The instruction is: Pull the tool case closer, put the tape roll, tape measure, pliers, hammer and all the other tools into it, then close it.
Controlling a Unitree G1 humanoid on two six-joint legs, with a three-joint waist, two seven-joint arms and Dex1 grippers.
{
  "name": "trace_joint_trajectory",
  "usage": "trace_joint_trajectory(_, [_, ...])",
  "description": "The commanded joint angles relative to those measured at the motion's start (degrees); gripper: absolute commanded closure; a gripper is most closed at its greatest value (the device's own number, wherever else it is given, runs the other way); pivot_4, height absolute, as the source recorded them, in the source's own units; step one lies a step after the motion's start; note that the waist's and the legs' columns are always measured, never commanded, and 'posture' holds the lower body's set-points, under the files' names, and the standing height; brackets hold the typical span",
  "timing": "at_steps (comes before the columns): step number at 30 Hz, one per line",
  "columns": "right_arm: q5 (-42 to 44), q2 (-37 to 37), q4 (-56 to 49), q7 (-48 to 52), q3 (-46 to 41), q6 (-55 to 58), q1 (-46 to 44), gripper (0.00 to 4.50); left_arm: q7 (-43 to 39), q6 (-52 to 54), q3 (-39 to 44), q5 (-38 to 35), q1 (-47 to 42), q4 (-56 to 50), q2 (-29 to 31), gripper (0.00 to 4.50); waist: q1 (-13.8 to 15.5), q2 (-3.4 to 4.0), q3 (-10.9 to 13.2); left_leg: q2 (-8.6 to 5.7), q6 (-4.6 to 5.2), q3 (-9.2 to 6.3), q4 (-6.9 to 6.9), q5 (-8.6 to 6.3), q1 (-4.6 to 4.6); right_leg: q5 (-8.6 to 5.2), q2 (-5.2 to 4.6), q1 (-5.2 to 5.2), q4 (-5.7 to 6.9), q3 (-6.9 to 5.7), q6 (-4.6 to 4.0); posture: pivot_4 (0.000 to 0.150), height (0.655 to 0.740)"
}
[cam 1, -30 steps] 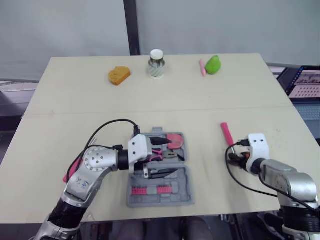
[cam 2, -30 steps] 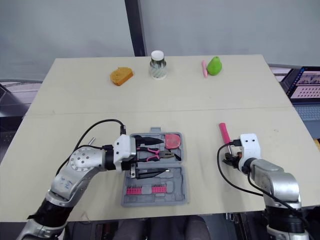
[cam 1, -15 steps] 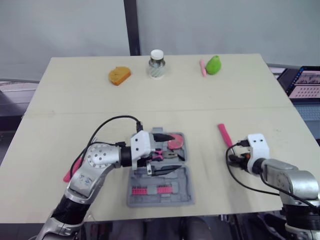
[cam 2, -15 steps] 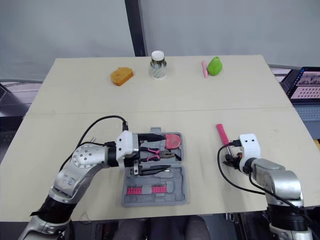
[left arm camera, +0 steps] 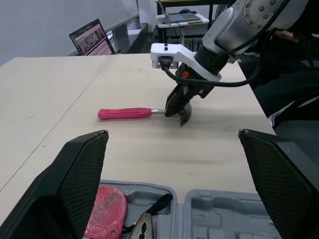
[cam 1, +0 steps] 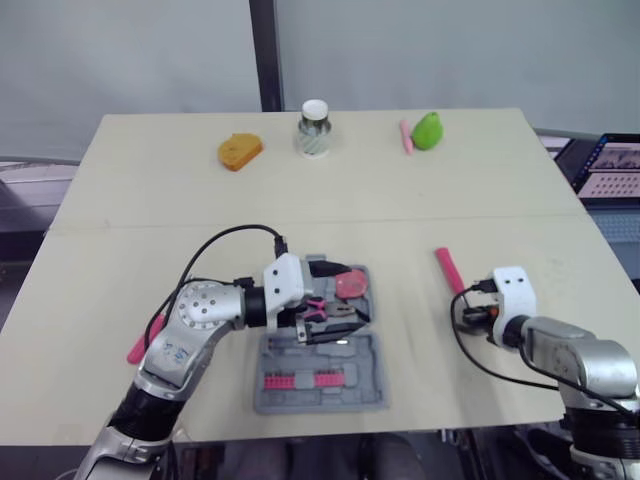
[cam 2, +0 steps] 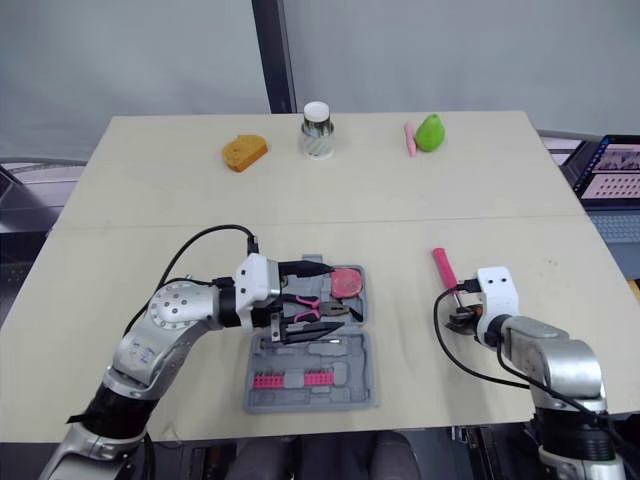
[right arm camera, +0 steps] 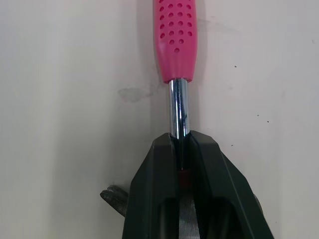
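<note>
The case (cam 1: pixel 372 396) lies open near me at the front of the worktop (cam 1: pixel 180 220), so the pulling looks done, and I judge the packing roughly half through. The pliers (cam 1: pixel 326 308) and the red tape measure (cam 1: pixel 350 283) sit in its far half, with a dark tool beside them that I cannot name, and a row of pink bits (cam 1: pixel 300 381) in its near half. My left claw (left arm camera: pixel 172 137) hovers over the far half, spread wide and holding nothing. My right claw (right arm camera: pixel 182 142) is clamped on the steel shank of the hammer (right arm camera: pixel 178 99), which lies flat on the worktop well to the right of the case; that is the next piece to bring over. A pink-handled tool (cam 1: pixel 138 348) lies to the left of the case and remains to be packed. I cannot pick out a tape roll for certain. Then the lid has to be shut. I can read no brand or writing on the case, the tools or the laptop (cam 1: pixel 610 165) at the right edge.
</note>
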Motion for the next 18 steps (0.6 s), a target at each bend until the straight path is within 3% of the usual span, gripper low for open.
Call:
trace_joint_trajectory(1, [-0.9,-4.1,-2.4,4.2,3.9,-1.6,1.1,4.47,0.6,-0.8,2.2,0.0,2.2,-1.7,1.4,0.00,-0.1,0.01,0.0,0.00,0.00,0.00,0.00,0.00,0.00,0.00,0.00,0.00,0.00,0.00,0.00,0.150,0.7400])
trace_joint_trajectory(7, [1.9,-17.7,-14.1,16.8,12.3,-2.0,-4.9,4.47,0.3,-5.0,13.6,-0.9,17.3,-6.5,8.5,0.00,-1.3,0.32,0.2,0.03,0.00,0.08,-0.11,0.00,-0.11,0.00,0.01,-0.21,-0.04,0.05,0.00,0.150,0.7400])
trace_joint_trajectory(10, [3.1,-22.0,-19.6,22.7,18.6,-1.7,-10.8,4.47,-0.3,-7.1,20.8,-2.4,26.0,-8.7,11.0,0.00,-1.6,0.33,0.2,0.09,-0.02,0.06,-0.01,0.01,-0.61,0.00,0.04,-0.74,0.06,0.06,-0.01,0.150,0.7400])
trace_joint_trajectory(18, [1.6,-21.4,-29.1,31.3,39.0,1.9,-29.0,4.47,-4.0,-16.0,33.7,-4.1,46.8,-11.2,10.6,0.00,-0.4,0.20,0.3,0.01,0.00,-0.09,0.22,0.00,-0.74,0.00,-0.06,-0.74,0.09,0.00,-0.01,0.150,0.7400])
